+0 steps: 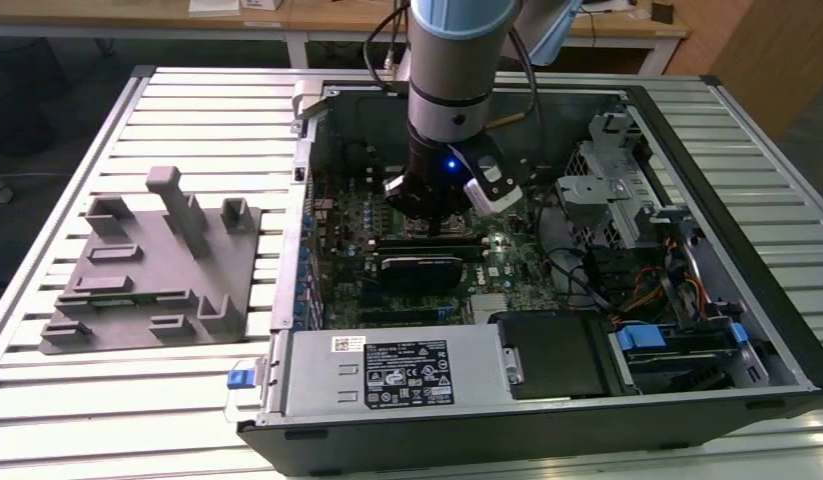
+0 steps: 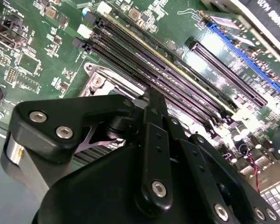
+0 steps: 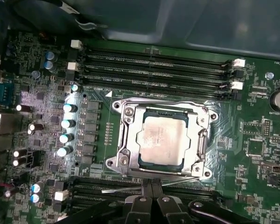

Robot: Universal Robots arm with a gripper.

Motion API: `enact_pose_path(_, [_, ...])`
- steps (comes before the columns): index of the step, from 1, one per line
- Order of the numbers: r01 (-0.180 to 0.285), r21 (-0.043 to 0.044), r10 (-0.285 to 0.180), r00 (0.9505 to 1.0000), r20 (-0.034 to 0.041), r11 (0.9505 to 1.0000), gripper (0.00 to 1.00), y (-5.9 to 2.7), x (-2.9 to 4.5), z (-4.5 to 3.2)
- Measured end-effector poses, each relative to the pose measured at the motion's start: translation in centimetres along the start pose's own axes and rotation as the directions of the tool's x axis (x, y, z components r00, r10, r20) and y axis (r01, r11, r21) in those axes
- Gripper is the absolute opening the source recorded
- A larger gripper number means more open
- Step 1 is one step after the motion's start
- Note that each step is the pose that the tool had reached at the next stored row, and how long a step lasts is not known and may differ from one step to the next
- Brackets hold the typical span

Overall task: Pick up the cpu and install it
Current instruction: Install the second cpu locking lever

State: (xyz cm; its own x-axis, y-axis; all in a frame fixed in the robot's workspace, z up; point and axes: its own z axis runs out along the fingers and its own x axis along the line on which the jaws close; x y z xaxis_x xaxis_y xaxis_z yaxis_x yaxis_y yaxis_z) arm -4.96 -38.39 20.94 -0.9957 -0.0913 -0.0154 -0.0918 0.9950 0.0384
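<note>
One pale silver square cpu (image 3: pixel 162 140) sits in the metal socket frame (image 3: pixel 122 140), the black gripper (image 3: pixel 151 190) above, fingers apparently pressed together.

The arm (image 1: pixel 454 60) comes down nearly upright from the top of the exterior view, its grey tube ending in a black wrist with a small blue light. Below it the gripper (image 1: pixel 431 212) points straight down, its black linkage low inside the open case. In the second wrist view the gripper's (image 2: pixel 151 100) black links and bolts converge, the fingers (image 2: pixel 155 108) pressed together at the tip. In the first wrist view the fingers (image 3: pixel 151 189) also meet, with nothing between them
</note>
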Motion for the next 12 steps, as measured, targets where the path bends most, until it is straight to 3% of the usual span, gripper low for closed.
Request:
enact_pose_path(1, [0.0,-0.008,0.0,1.0,0.0008,1.0,0.11,-0.08,0.01,0.06])
enact_pose_path(2, [0.0,-0.0288,0.0,1.0,0.0028,0.9996,0.11,-0.29,0.06,0.12])
enact_pose_path(4, [-0.001,-0.0511,0.001,1.0,0.0049,0.9987,0.11,-0.56,0.09,0.16])
enact_pose_path(6, [-0.001,-0.0646,0.001,1.0,0.0062,0.9979,0.11,-0.94,0.15,0.18])
enact_pose_path(12, [-0.001,-0.0922,0.002,1.0,0.0086,0.9957,0.11,-1.92,0.66,0.2])
